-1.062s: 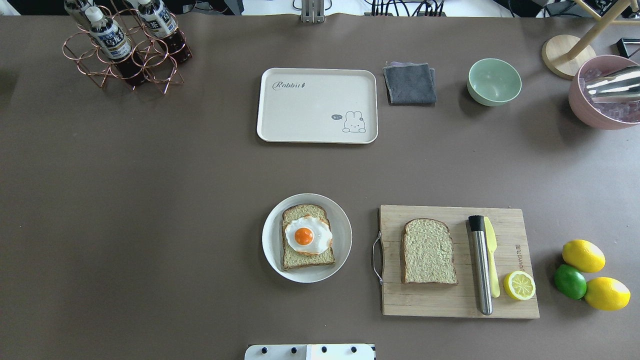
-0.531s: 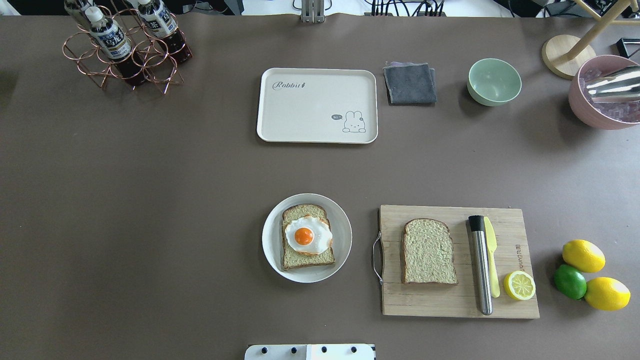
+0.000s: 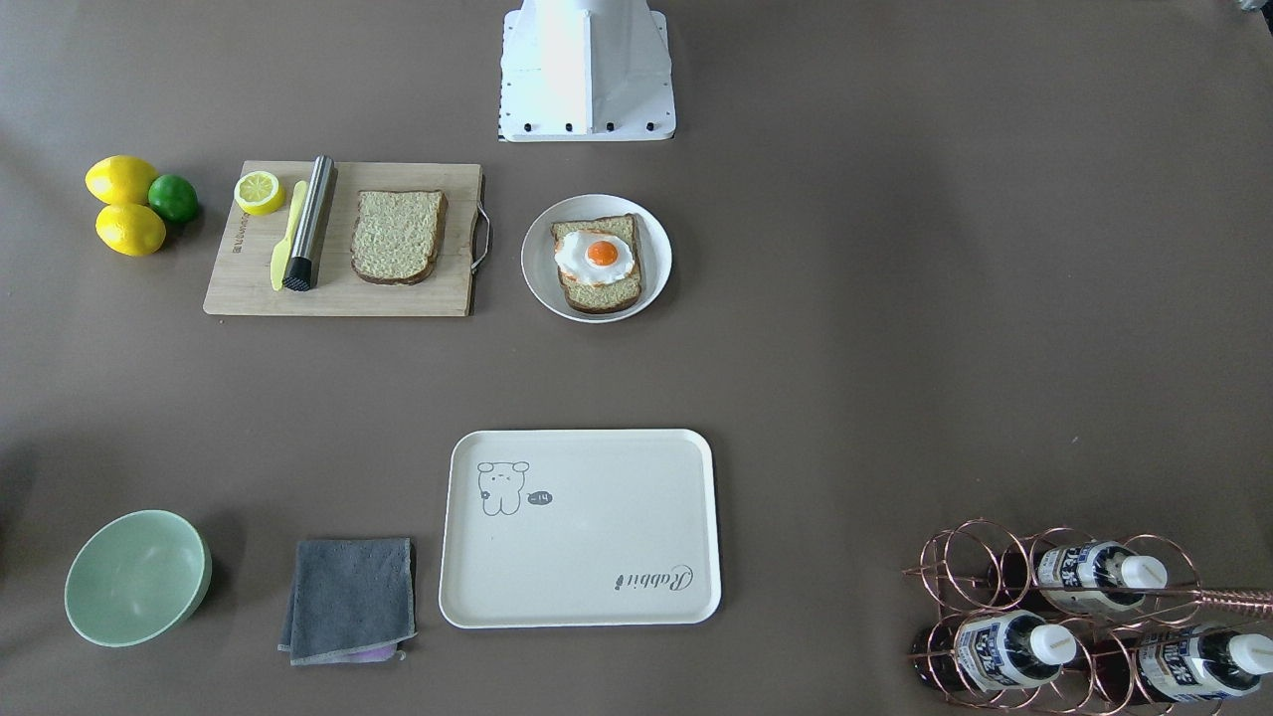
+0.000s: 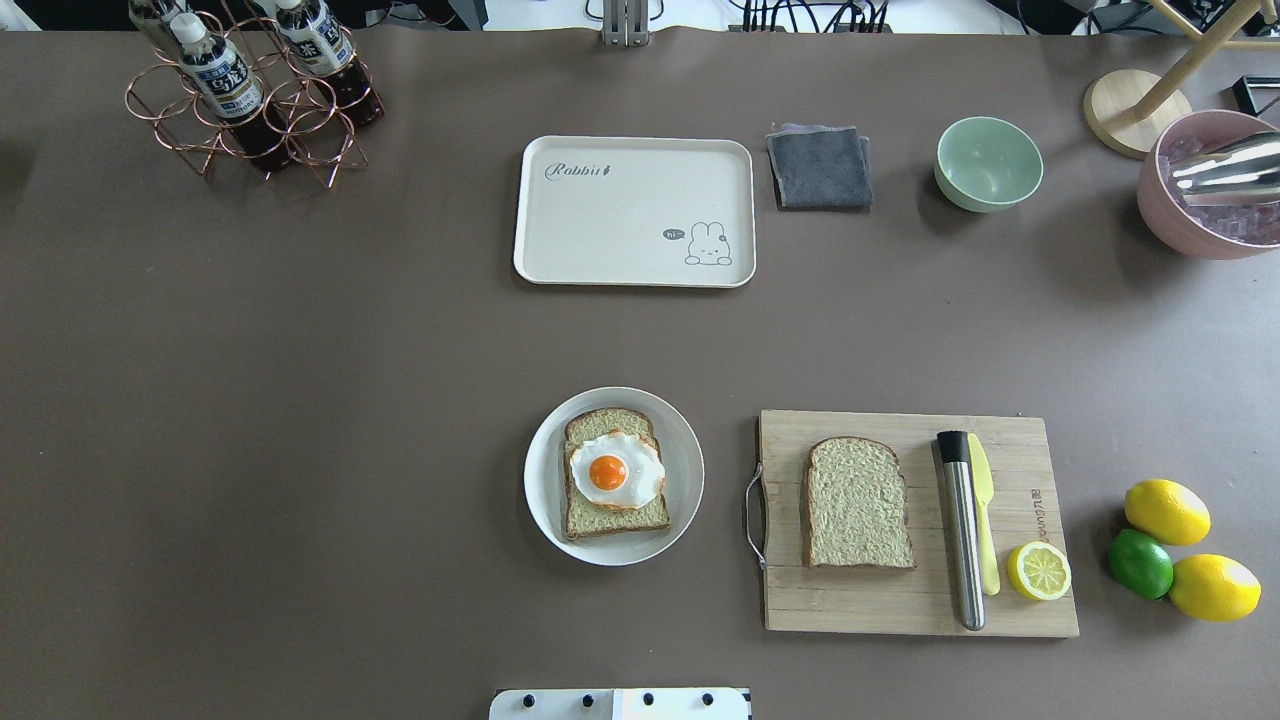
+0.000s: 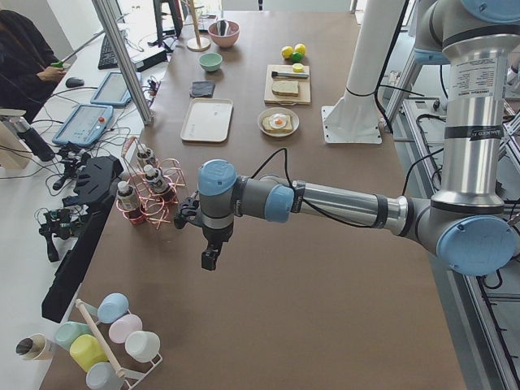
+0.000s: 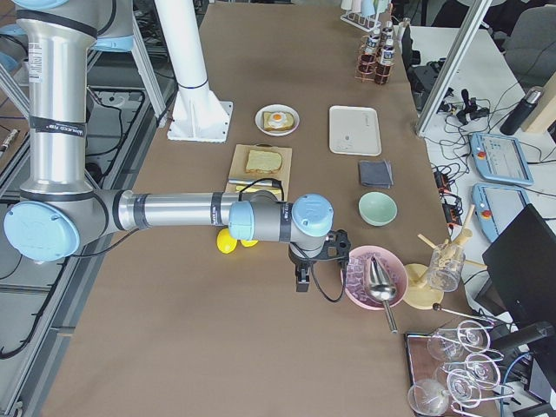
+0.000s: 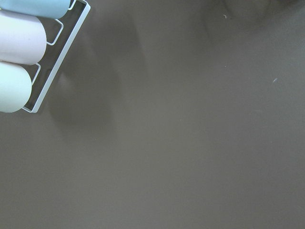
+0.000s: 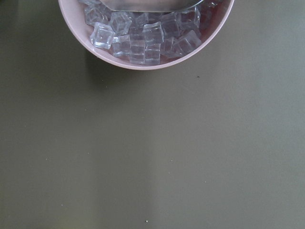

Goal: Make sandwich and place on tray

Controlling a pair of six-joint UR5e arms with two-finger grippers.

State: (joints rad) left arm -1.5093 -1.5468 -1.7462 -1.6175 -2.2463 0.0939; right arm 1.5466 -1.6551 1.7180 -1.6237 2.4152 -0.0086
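On the white plate [image 4: 545,500], one bread slice [image 4: 612,520] is sitting with the egg [image 4: 630,468] on top; the second slice [image 4: 858,503] is lying on the cutting board [image 4: 900,600]. Neither is resting on the tray [image 4: 620,215] yet; stacking and transfer are remaining. Left jaws and right jaws are hanging well away at the bench ends; spread or pressed, cannot tell.

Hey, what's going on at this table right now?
Nothing is being handled yet. One bread slice with the fried egg on it sits on the white plate; the second slice lies bare on the cutting board. The tray across the table holds no sandwich. The left gripper hangs near the bottle rack and the right gripper beside the pink ice bowl, both far from the food; whether their fingers are open cannot be told.
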